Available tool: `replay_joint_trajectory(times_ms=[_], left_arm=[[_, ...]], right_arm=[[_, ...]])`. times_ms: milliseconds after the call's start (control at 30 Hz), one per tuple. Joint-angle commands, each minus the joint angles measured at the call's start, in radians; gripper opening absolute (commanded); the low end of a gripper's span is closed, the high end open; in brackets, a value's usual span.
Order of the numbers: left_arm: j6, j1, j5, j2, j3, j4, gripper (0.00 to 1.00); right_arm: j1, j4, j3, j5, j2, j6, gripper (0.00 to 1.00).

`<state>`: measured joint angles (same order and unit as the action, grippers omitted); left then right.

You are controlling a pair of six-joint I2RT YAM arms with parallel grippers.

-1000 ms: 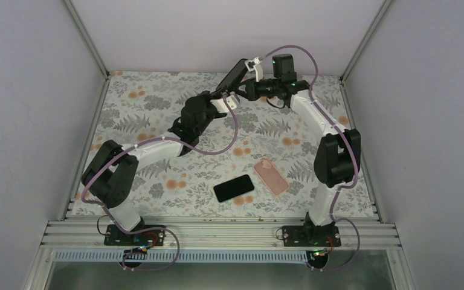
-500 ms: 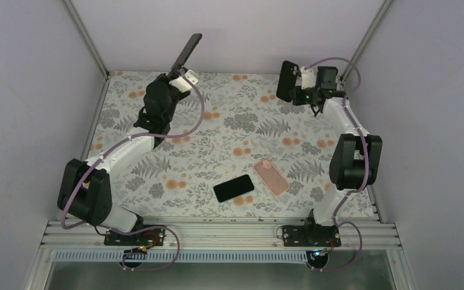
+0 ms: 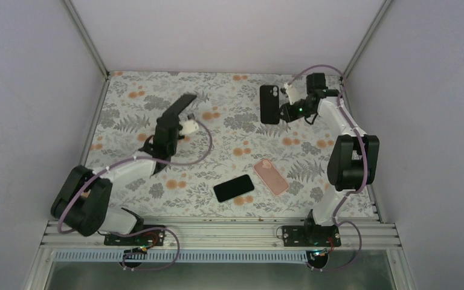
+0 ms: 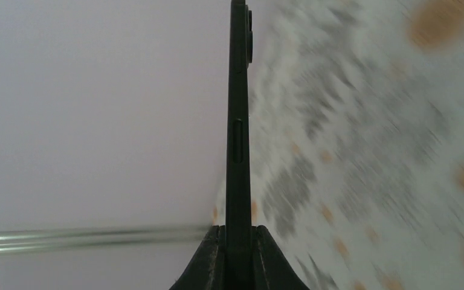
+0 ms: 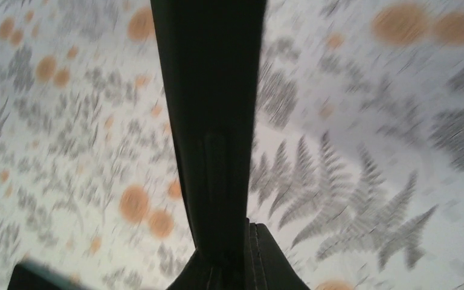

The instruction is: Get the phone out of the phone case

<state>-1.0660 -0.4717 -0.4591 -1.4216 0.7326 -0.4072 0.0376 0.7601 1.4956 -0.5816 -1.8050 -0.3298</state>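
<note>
Top external check: phone and case held apart, one per arm

Left gripper is clamped on the bottom edge of the phone, a thin black slab. Left wrist view shows it edge-on, with a side button and a camera bump at the far end. It tilts up and right over the mid-left table.

Right gripper grips the black phone case by one edge, broad face toward the camera, over the far right. Which piece is which is tentative. The two are well apart.

Left arm: elbow low near its base, forearm angled forward. Right arm: stretched along the right edge, wrist turned left.

Second black phone and pink case lie flat near the bases.
</note>
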Motion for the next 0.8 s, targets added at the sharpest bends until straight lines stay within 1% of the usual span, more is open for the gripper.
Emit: replay_joint_trajectory(times_ms=[0,133,233,267,300,367,400,467,533,600,633,667,700,733,767], left_arm=[[-0.149,-0.083,-0.185,0.153,-0.153,-0.005,0.02],[-0.179,-0.174,-0.31,0.168,-0.297,0.014,0.02],[-0.18,-0.253,-0.354,0.176,-0.389,0.013,0.02],[-0.168,-0.28,-0.349,0.183,-0.409,0.024,0.02],[-0.139,-0.31,-0.328,0.195,-0.417,0.081,0.02],[-0.049,-0.374,-0.232,0.215,-0.41,0.252,0.04],[-0.012,-0.409,-0.203,0.22,-0.412,0.295,0.06],[0.018,-0.472,-0.149,0.224,-0.424,0.336,0.07],[-0.013,-0.515,-0.156,0.211,-0.444,0.295,0.12],[-0.014,-0.532,-0.145,0.188,-0.426,0.318,0.24],[0.008,-0.54,-0.115,0.174,-0.406,0.358,0.35],[0.036,-0.547,-0.085,0.166,-0.379,0.408,0.43],[0.06,-0.558,-0.05,0.162,-0.358,0.459,0.56],[0.082,-0.572,0.003,0.166,-0.338,0.512,0.73],[0.097,-0.578,0.055,0.176,-0.325,0.554,0.96]], right_arm=[[-0.013,0.225,-0.08,-0.088,0.035,-0.187,0.04],[-0.064,0.292,-0.164,-0.04,0.08,-0.265,0.04],[-0.112,0.343,-0.244,0.006,0.087,-0.331,0.04],[-0.125,0.344,-0.273,0.021,0.095,-0.346,0.04],[-0.141,0.339,-0.302,0.039,0.105,-0.356,0.04],[-0.176,0.325,-0.347,0.061,0.123,-0.37,0.04],[-0.192,0.326,-0.364,0.072,0.125,-0.38,0.04],[-0.22,0.327,-0.395,0.095,0.132,-0.398,0.04],[-0.242,0.319,-0.423,0.122,0.134,-0.407,0.04],[-0.258,0.316,-0.445,0.147,0.134,-0.415,0.04],[-0.265,0.311,-0.453,0.16,0.134,-0.417,0.06],[-0.275,0.308,-0.458,0.168,0.134,-0.419,0.1],[-0.284,0.308,-0.461,0.175,0.135,-0.423,0.17],[-0.299,0.306,-0.462,0.184,0.134,-0.424,0.28],[-0.31,0.303,-0.46,0.193,0.163,-0.423,0.4]])
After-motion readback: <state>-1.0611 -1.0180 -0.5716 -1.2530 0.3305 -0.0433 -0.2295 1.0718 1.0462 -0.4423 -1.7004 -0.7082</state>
